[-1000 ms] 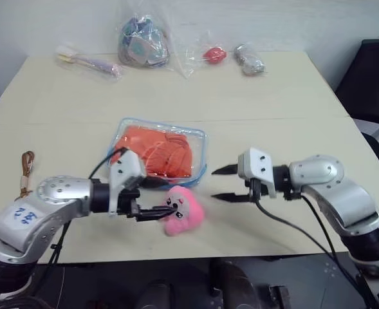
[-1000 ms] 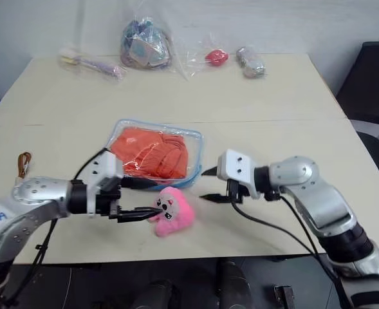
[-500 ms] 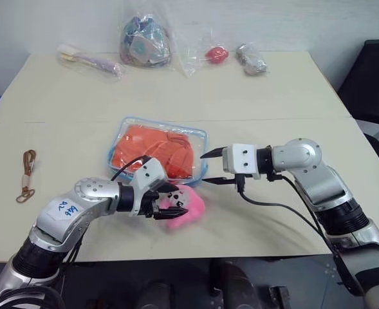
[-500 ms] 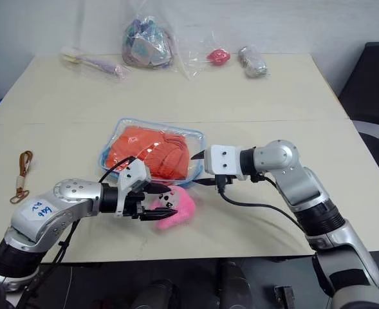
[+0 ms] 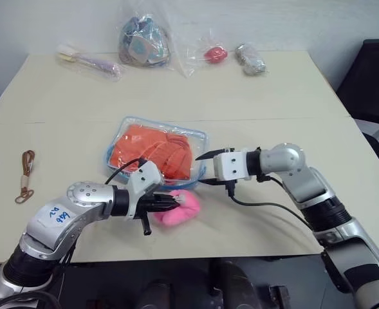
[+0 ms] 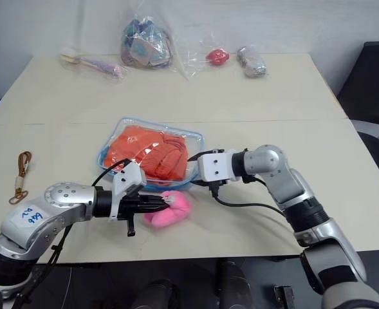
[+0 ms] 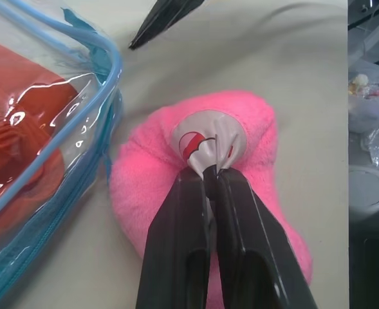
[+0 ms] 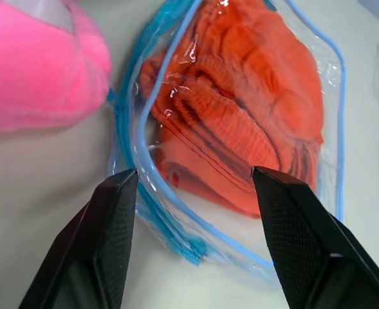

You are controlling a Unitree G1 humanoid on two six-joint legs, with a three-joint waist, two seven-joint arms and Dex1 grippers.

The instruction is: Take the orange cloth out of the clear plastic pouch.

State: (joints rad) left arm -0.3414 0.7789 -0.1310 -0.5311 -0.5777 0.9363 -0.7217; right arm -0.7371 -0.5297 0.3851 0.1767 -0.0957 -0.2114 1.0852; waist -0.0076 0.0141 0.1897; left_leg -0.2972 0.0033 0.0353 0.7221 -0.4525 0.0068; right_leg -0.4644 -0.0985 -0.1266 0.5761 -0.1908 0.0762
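Left gripper (image 7: 208, 174) pinching pink plush toy (image 7: 202, 161) face | right gripper (image 8: 189, 180) fingers straddling clear plastic pouch (image 8: 170, 219)

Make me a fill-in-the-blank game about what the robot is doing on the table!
1. The left pincer is shut on the face of the ____ plush toy.
2. The orange cloth lies inside the clear plastic pouch with the light ____ trim.
3. The right pincer is ____, its fingers at the pouch's edge.
4. The brown cord lies on the table on the robot's ____ side.

Missing words: pink; blue; open; left
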